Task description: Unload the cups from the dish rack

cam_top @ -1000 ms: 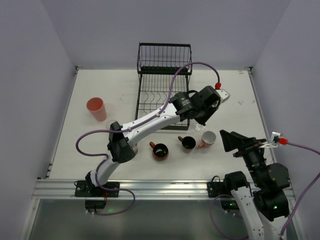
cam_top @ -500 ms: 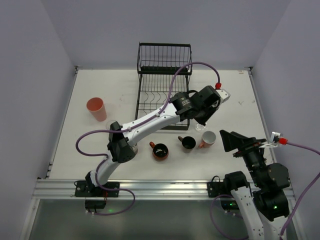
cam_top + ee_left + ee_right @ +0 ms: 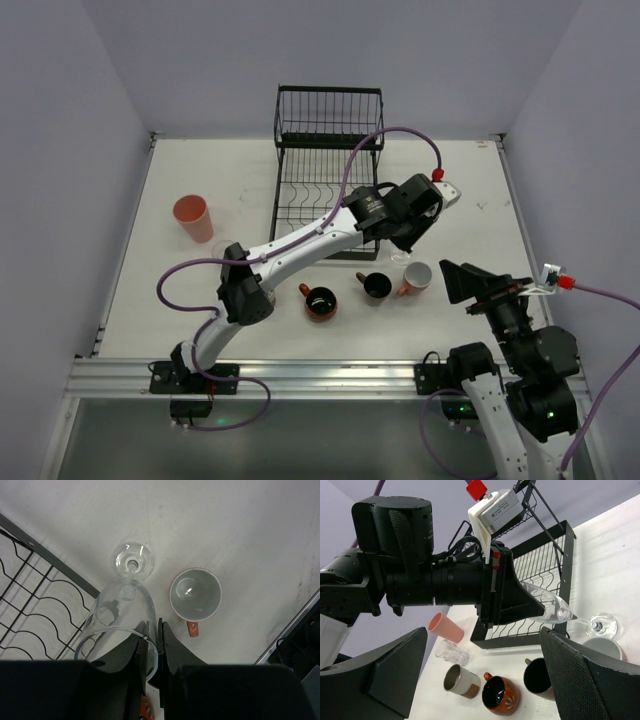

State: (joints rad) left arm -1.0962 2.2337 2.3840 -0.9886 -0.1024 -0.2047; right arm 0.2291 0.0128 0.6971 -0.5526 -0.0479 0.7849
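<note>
Well, the white table (image 3: 200, 300) carries the black wire dish rack (image 3: 329, 138) at its far edge, raised tier at the back and flat tier with curved dividers toward the arms. The left arm (image 3: 300, 247) reaches long across the table to the rack's near right corner. There the left gripper (image 3: 152, 647) has its fingers (image 3: 172, 650) pinched narrow on the rim of a clear stemmed glass (image 3: 122, 605). The glass leans over beside the rack, with its foot down at the table just beside the pink mug (image 3: 416, 276). I cannot tell whether the foot bears on the surface.

The right arm (image 3: 530, 360) sits folded near its base. The right gripper (image 3: 455, 283) hangs by the pink mug, its fingers (image 3: 395, 670) spread wide with nothing between them.

In front of the rack the pink mug, a dark mug (image 3: 377, 285) and an orange-red cup (image 3: 320, 302) stand upright in a row. A white-and-brown cup (image 3: 459, 681) stands beyond the orange-red one. A clear tumbler (image 3: 452, 653) stands upright near it. The salmon tumbler (image 3: 192, 218) stands well apart, toward the table's left edge.
</note>
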